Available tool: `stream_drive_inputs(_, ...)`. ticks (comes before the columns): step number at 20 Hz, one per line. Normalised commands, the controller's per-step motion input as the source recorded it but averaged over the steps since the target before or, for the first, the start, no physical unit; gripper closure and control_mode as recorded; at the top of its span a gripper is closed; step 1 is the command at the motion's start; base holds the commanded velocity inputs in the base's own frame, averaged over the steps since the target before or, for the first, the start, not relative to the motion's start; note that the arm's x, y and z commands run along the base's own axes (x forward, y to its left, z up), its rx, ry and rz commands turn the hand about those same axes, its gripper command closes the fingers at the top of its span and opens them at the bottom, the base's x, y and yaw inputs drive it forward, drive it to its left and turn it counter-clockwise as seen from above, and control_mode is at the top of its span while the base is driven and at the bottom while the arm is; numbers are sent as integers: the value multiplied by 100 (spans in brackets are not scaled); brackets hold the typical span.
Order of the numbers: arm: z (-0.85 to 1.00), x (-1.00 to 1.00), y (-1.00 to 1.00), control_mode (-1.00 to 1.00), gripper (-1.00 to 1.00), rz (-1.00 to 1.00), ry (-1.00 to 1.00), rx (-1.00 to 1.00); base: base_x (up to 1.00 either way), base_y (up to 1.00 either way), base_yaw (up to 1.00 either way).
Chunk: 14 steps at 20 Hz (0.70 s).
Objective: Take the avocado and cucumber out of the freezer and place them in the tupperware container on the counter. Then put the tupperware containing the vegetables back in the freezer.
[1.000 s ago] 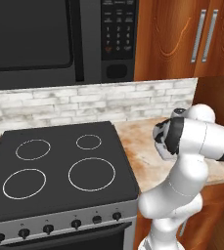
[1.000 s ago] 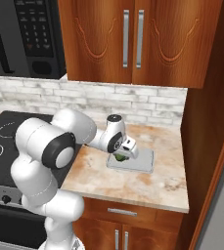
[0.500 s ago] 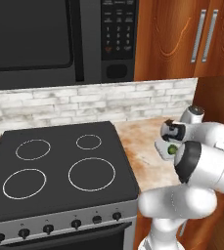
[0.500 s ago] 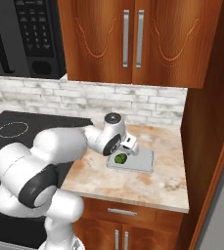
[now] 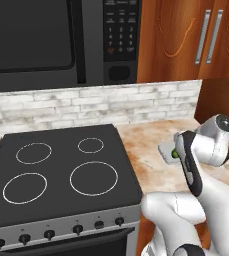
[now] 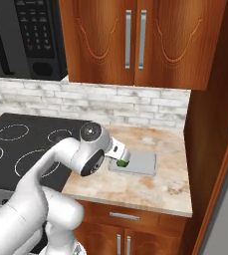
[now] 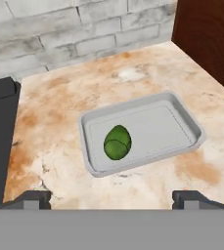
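Note:
The avocado (image 7: 117, 142), a small green oval, lies in the left half of the pale grey tupperware container (image 7: 167, 132) on the beige marbled counter (image 7: 55, 146). My gripper (image 7: 112, 197) is open and holds nothing. It hovers above the counter just short of the tray's near rim, with its dark fingertips (image 7: 33, 197) spread wide. From the right base view the avocado (image 6: 122, 162) peeks out under my hand at the left end of the container (image 6: 141, 163). The cucumber and the freezer are out of view.
The black stove top (image 5: 61, 170) lies left of the counter, with the microwave (image 5: 61, 40) above it. A tall dark wood panel (image 6: 210, 129) walls the counter's right end. Wood cabinets (image 6: 135, 40) hang over the brick backsplash (image 6: 135, 107).
My hand has lifted and drawn back from the tray, and the elbow has swung down. The avocado, earlier right at the fingertips, now lies free in the container.

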Motion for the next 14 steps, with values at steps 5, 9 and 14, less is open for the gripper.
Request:
stream_drive_inputs(5,100,-98,28,-100,-100,0,4,4,0,0,0)
stream_drive_inputs(9,78,-66,34,-100,-100,0,15,9,0,0,0)
stream_drive_inputs(14,59,-23,46,-100,-100,0,17,13,0,0,0)
